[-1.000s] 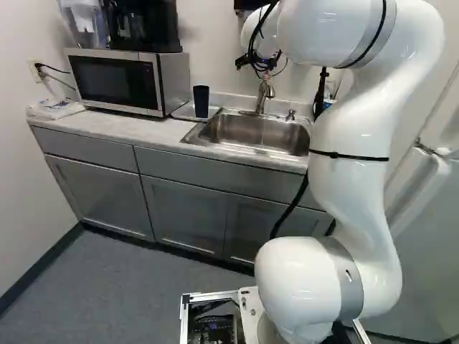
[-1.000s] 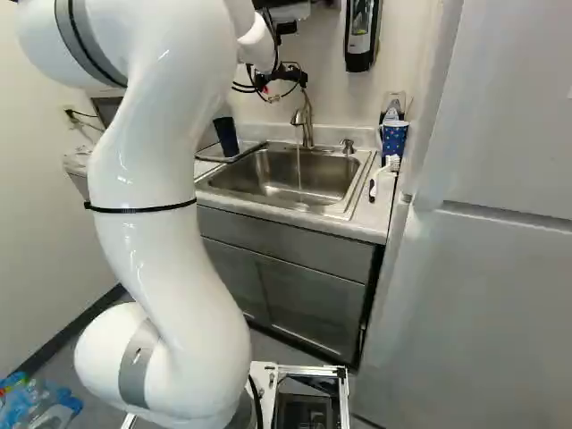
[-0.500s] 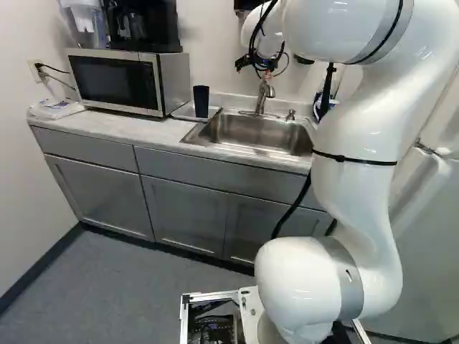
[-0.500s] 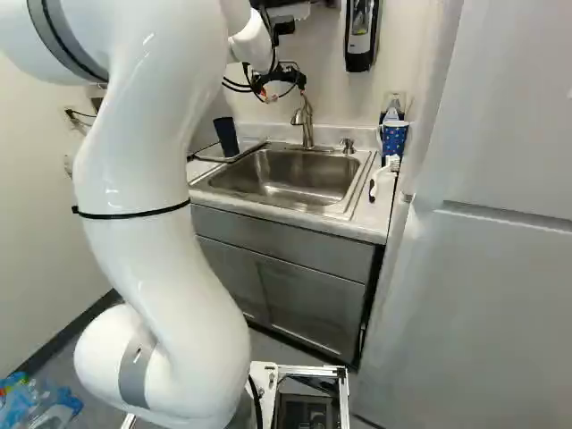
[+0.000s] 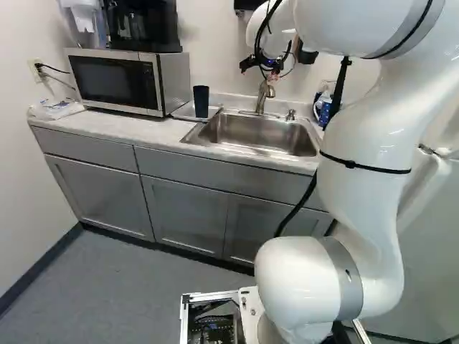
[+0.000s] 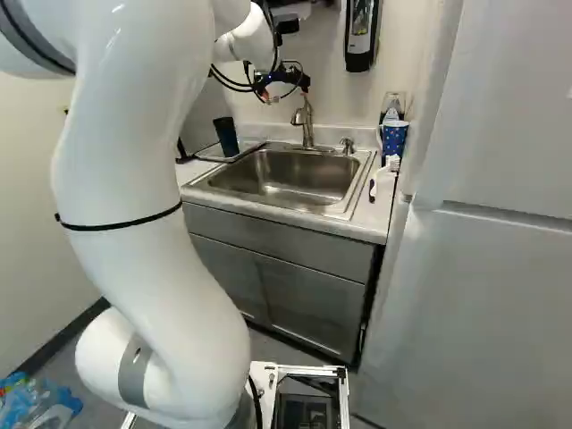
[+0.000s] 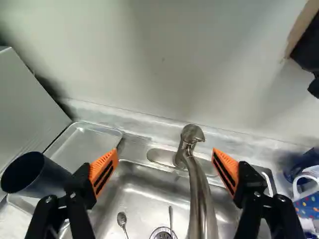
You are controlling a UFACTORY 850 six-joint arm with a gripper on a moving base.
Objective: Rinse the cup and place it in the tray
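My gripper (image 6: 284, 82) hangs above the back of the sink in the right base view. Seen from the wrist, the gripper (image 7: 165, 154) stands open, its orange pads far apart, with the upright faucet (image 7: 192, 164) beyond and between them and nothing gripped. The dark blue cup (image 5: 201, 101) stands upright in the metal tray (image 7: 97, 130), on the counter between microwave and sink. In the wrist view the cup (image 7: 47, 179) is beside one finger, apart from it. No water stream shows under the faucet (image 6: 304, 121).
Spoons (image 7: 122, 219) lie in the sink (image 6: 281, 179). The microwave (image 5: 118, 80) borders the tray. Right of the sink are a blue patterned cup (image 6: 394, 136), a white-handled brush (image 6: 384, 174) and the fridge (image 6: 483, 268). A dispenser (image 6: 361, 36) hangs on the wall.
The water stream seen a second ago is gone. My upper arm has swung rightward in the left base view and leftward in the right one; the gripper has shifted slightly. Base and cup have stayed put.
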